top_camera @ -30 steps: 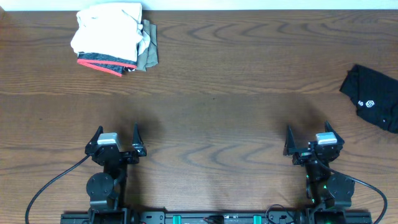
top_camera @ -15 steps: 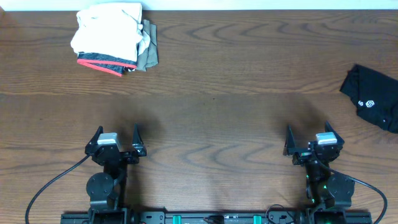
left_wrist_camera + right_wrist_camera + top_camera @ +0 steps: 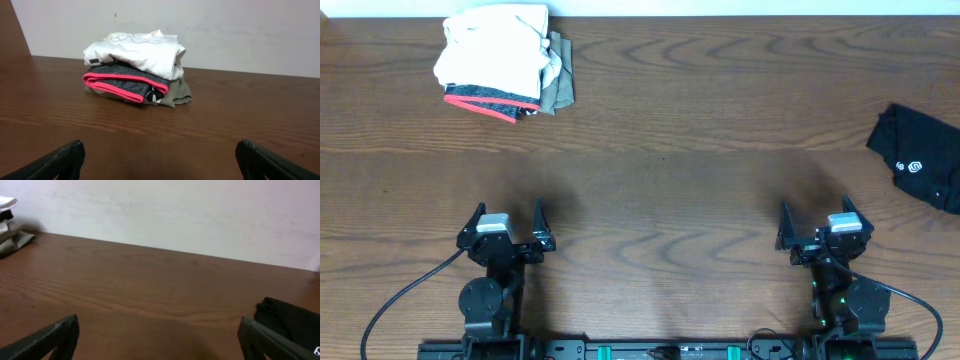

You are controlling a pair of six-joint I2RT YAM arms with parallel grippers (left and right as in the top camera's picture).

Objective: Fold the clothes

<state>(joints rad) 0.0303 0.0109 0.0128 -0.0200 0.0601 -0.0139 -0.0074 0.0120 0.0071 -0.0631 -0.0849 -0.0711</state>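
Brown wooden desk [image 3: 660,120], crumpled black soft short-sleeved shirt [image 3: 920,150] far right, not folded yet. Left jaws, right jaws wide open, empty.

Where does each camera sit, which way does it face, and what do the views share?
Overhead: above the table, looking straight down; left gripper and right gripper both open.
Left wrist: low, facing the far wall and the folded pile; own fingers at the bottom corners.
Right wrist: low, facing the far wall; own fingers, black shirt lower right.
Shared: overhead shows pile and shirt too.
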